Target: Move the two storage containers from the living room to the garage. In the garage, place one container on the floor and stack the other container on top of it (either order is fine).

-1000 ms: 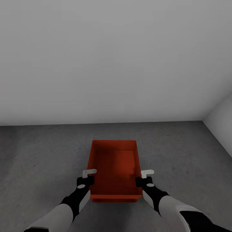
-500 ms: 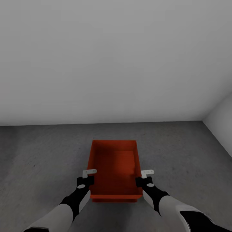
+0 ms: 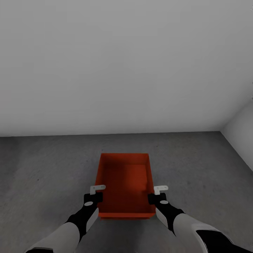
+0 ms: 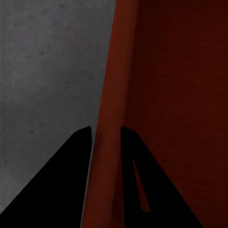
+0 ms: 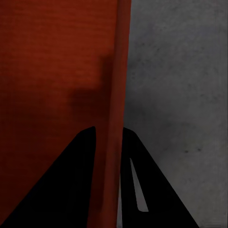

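Plain white wall (image 3: 126,66) behind, dark grey floor (image 3: 42,168) in front, meeting well beyond the arms: by the look of it, the garage.

At the left, left gripper (image 3: 94,193) pinching the left side wall of an orange-red box (image 3: 125,182), near its front end. Seen close in the left wrist view, left gripper (image 4: 105,137) with one dark finger (image 4: 71,180) outside the wall and the other inside, rim squeezed between them, jaws nearly together with only the wall's thickness keeping them apart.

In the middle, the box, open top up, sitting level between the two arms, low over the floor or resting on it; cannot tell which. A thin orange-red edge below its front wall, possibly a second box nested under it, not sure.

At the right, right gripper (image 3: 159,192) clamped the same way on the right side wall. In the right wrist view, right gripper (image 5: 108,137) straddling the rim of the box (image 5: 52,71), jaws narrow, pressed on the wall from both sides.

Handling, judged only: stiff, thin-walled, light, probably smooth and a little slippery, not fragile. Flared walls leave the rim as the natural hold, one side wall per gripper, opposite each other, to keep it level.
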`<state>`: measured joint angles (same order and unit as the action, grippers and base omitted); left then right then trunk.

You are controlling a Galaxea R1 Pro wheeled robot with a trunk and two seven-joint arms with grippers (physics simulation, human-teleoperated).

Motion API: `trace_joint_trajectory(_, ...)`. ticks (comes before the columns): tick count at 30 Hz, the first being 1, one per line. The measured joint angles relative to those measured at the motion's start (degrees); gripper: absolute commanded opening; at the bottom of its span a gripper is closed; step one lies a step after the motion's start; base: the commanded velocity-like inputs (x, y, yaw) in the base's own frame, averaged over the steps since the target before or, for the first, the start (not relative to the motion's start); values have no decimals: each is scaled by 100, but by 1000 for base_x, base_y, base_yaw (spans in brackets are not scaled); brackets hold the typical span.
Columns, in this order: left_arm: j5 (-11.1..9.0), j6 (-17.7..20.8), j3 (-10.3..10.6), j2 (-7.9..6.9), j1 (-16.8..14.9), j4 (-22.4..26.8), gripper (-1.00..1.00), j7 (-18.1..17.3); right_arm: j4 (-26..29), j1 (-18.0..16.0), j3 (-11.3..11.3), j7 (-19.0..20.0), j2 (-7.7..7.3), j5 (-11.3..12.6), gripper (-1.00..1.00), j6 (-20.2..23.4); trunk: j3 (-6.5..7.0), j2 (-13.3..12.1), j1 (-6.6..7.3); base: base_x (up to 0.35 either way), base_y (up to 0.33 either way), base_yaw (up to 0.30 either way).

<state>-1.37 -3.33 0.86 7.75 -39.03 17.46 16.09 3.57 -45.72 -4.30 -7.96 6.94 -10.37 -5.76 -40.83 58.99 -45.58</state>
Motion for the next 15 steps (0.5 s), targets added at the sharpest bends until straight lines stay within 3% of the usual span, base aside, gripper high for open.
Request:
trace_joint_trajectory(5,0,-1,1,-1,0,-1,-100,1,-1,0,1,-1,1,0,-100,-1,0,0,1,-135,0,0)
trace_joint_trajectory(15,2,-1,-2,0,0,-2,-100,0,-1,0,0,1,0,0,-100,0,0,0,2,-12,0,0)
